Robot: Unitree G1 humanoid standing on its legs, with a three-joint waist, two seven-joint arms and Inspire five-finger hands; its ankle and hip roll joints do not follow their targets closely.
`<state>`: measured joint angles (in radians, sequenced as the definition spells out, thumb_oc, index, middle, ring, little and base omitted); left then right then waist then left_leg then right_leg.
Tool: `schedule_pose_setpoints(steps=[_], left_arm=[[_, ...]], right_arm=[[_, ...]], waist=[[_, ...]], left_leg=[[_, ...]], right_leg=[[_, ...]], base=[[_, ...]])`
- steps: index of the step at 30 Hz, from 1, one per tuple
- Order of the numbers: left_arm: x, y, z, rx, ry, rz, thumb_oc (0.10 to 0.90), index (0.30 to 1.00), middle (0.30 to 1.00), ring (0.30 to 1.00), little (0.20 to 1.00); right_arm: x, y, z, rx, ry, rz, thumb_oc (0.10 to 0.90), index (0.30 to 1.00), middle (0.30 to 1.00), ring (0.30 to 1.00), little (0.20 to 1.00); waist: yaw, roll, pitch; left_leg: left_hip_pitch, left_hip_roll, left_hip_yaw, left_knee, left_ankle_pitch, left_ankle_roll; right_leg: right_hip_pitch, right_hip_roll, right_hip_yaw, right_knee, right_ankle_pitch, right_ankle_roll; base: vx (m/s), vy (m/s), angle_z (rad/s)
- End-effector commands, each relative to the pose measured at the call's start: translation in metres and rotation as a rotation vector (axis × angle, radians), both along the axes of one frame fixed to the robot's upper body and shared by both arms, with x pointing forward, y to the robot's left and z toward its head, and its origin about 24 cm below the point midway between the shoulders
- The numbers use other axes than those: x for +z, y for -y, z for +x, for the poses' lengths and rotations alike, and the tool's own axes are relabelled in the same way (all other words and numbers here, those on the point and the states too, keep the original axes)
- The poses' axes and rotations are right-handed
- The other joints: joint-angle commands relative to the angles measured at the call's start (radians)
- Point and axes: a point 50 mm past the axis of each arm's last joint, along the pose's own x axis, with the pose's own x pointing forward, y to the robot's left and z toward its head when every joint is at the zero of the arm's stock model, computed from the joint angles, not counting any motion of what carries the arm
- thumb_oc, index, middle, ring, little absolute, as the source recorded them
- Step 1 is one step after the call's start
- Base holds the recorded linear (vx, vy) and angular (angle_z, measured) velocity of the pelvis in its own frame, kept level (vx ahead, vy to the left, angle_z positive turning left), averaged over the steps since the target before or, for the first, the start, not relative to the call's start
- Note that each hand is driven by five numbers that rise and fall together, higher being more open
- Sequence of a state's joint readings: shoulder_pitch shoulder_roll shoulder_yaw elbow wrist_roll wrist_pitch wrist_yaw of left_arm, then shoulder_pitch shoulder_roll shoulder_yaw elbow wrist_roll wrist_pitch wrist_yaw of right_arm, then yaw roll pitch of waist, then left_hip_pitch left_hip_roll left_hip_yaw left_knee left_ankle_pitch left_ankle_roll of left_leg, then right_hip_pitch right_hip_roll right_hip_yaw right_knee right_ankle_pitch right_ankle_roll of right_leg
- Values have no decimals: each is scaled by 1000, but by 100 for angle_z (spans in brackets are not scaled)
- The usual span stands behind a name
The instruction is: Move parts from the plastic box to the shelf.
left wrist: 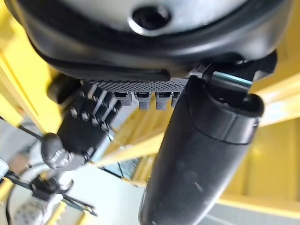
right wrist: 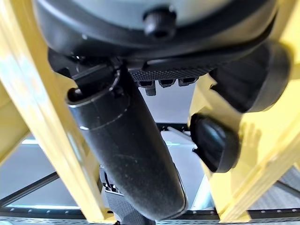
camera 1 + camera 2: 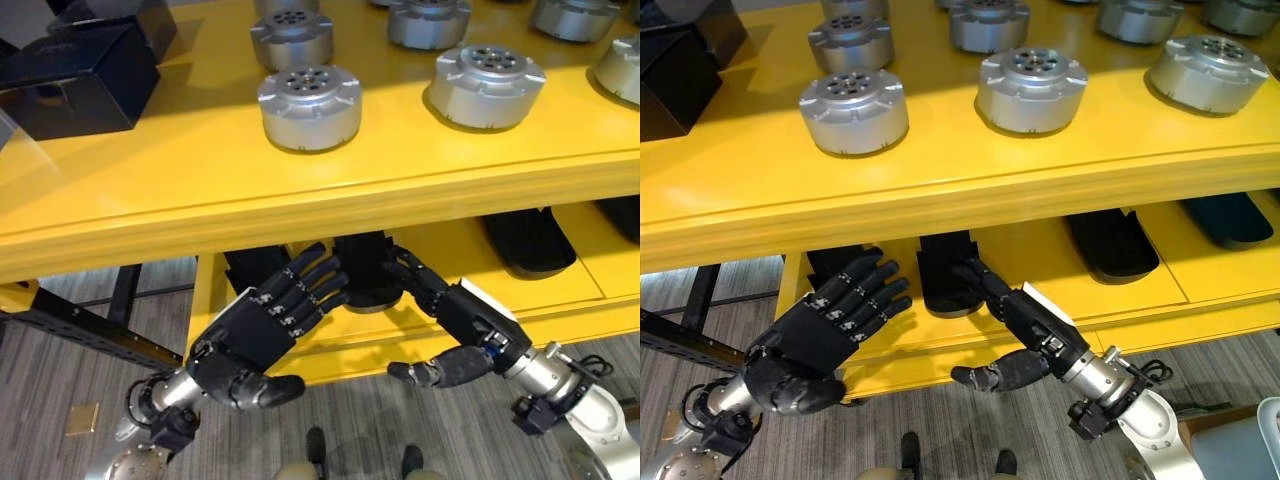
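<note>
Yellow shelf unit, two levels. Top shelf carries silver round metal parts: one near the front edge left of centre, one to its right, more behind toward the back. A black box sits at the top shelf's left end.

Lower shelf holds black parts: one at the middle front, another to its right, one more at the right end.

Left hand is below the top shelf's front edge, fingers straight and reaching in over the lower shelf, thumb sticking out underneath, holding nothing.

Right hand is beside it, fingers extended to the middle black part, fingertips at it; grip cannot be made out, thumb sticking out below.
</note>
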<state>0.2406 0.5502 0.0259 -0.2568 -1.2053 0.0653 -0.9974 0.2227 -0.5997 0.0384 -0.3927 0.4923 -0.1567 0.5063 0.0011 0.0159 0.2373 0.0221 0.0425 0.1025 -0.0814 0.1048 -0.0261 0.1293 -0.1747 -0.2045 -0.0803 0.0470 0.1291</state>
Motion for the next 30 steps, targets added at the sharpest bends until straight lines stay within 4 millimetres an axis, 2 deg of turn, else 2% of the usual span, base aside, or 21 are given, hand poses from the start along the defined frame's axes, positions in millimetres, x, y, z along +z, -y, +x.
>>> schedule_pose_setpoints(steps=[1, 3, 7, 9, 12, 16, 17, 18, 21, 22, 23, 24, 25, 28, 29, 30], left_arm=[[31, -6, 6, -33, 183, -78, 900, 1000, 1000, 1000, 1000], [34, -5, 10, 37, 201, -66, 900, 1000, 1000, 1000, 1000], [37, -9, 11, 99, 221, -80, 900, 1000, 1000, 1000, 1000], [43, -9, 11, 140, 266, -64, 900, 1000, 1000, 1000, 1000], [48, -8, 10, 122, 309, -40, 900, 1000, 1000, 1000, 1000], [48, -8, 10, 122, 309, -40, 900, 1000, 1000, 1000, 1000], [49, -7, 10, 115, 312, -43, 900, 1000, 1000, 1000, 1000], [48, 7, 18, 69, 296, -65, 900, 1000, 1000, 1000, 1000], [39, 12, 16, 44, 289, -53, 900, 1000, 1000, 1000, 1000], [38, 13, 14, 29, 282, -57, 900, 1000, 1000, 1000, 1000], [37, 14, 14, 18, 281, -59, 900, 1000, 1000, 1000, 1000], [36, 17, 13, 3, 288, -58, 900, 1000, 1000, 1000, 1000], [36, 17, 13, 3, 289, -58, 900, 1000, 1000, 1000, 1000], [36, 17, 10, 24, 306, -86, 900, 1000, 1000, 1000, 1000], [39, 16, 10, 45, 309, -91, 900, 1000, 1000, 1000, 1000], [39, 15, 10, 49, 309, -92, 900, 1000, 1000, 1000, 1000]], right_arm=[[39, -15, 3, 96, 213, 41, 900, 1000, 1000, 1000, 1000], [39, -21, 2, 91, 219, 67, 900, 1000, 1000, 1000, 1000], [38, -25, -1, 68, 238, 84, 900, 1000, 1000, 1000, 1000], [39, -29, 2, 32, 266, 109, 900, 1000, 1000, 1000, 1000], [39, -29, 5, 17, 271, 147, 900, 1000, 1000, 1000, 1000], [39, -29, 5, 17, 271, 147, 900, 1000, 1000, 1000, 1000], [39, -29, 6, 16, 273, 147, 900, 1000, 1000, 1000, 1000], [29, -39, 15, 27, 248, 171, 900, 1000, 1000, 1000, 1000], [24, -43, 15, 42, 229, 177, 900, 1000, 1000, 1000, 1000], [23, -42, 12, 36, 231, 165, 900, 1000, 1000, 1000, 1000], [22, -41, 11, 25, 232, 159, 900, 1000, 1000, 1000, 1000], [22, -43, 9, 5, 232, 143, 900, 1000, 1000, 1000, 1000], [21, -43, 9, 6, 231, 141, 900, 1000, 1000, 1000, 1000], [18, -44, 6, 57, 226, 100, 900, 1000, 1000, 1000, 1000], [19, -42, 6, 80, 226, 88, 900, 1000, 1000, 1000, 1000], [19, -42, 6, 87, 226, 88, 900, 1000, 1000, 1000, 1000]], waist=[[-12, -32, -64], [-13, -40, -63], [-13, -40, -56], [-10, -33, -43], [1, -32, -36], [1, -33, -35], [3, -33, -35], [11, -33, -29], [0, -21, -30], [-12, -15, -27], [-21, -13, -25], [-44, -6, -25], [-45, -5, -26], [-60, 5, -31], [-65, 10, -40], [-66, 12, -42]], left_leg=[[61, 50, 62, 42, -126, -21], [54, 24, 77, 41, -137, 1], [53, 10, 91, 41, -140, 23], [53, 11, 99, 50, -147, 42], [35, 1, 99, 69, -157, 52], [35, 1, 98, 71, -158, 52], [32, -3, 96, 74, -158, 53], [6, -40, 52, 101, -156, 41], [7, -57, 57, 126, -167, 34], [1, -56, 95, 153, -175, 30], [-4, -48, 129, 173, -178, 25], [-5, -23, 197, 199, -188, 15], [-6, -20, 198, 201, -188, 13], [3, 40, 162, 213, -175, -16], [7, 75, 134, 208, -147, -30], [8, 88, 124, 206, -133, -36]], right_leg=[[-28, -72, 7, 89, -55, 37], [-42, -93, 12, 100, -45, 56], [-73, -86, 9, 174, -65, 59], [-113, -34, 7, 289, -125, 35], [-120, 45, -13, 349, -182, -11], [-120, 44, -13, 352, -184, -11], [-120, 58, -15, 358, -191, -19], [-88, 124, -4, 278, -194, -73], [-69, 119, 0, 211, -163, -76], [-60, 105, -12, 185, -148, -76], [-53, 94, -24, 174, -141, -75], [-46, 71, -45, 160, -134, -73], [-46, 69, -46, 160, -133, -74], [-61, 38, -8, 176, -135, -74], [-74, 30, 14, 186, -139, -76], [-77, 29, 21, 189, -142, -77]], base=[[-3, 161, 0], [-31, 236, 0], [-57, 123, 2], [-122, 82, 3], [-74, -2, 1], [-8, -2, 5], [-170, -202, -2], [-189, -237, -1], [-104, -104, 25], [-100, 1, 16], [-160, 48, 20], [-111, 54, 29], [-116, 105, 68], [-44, 152, 55], [-8, 190, -27], [20, 259, -45]])
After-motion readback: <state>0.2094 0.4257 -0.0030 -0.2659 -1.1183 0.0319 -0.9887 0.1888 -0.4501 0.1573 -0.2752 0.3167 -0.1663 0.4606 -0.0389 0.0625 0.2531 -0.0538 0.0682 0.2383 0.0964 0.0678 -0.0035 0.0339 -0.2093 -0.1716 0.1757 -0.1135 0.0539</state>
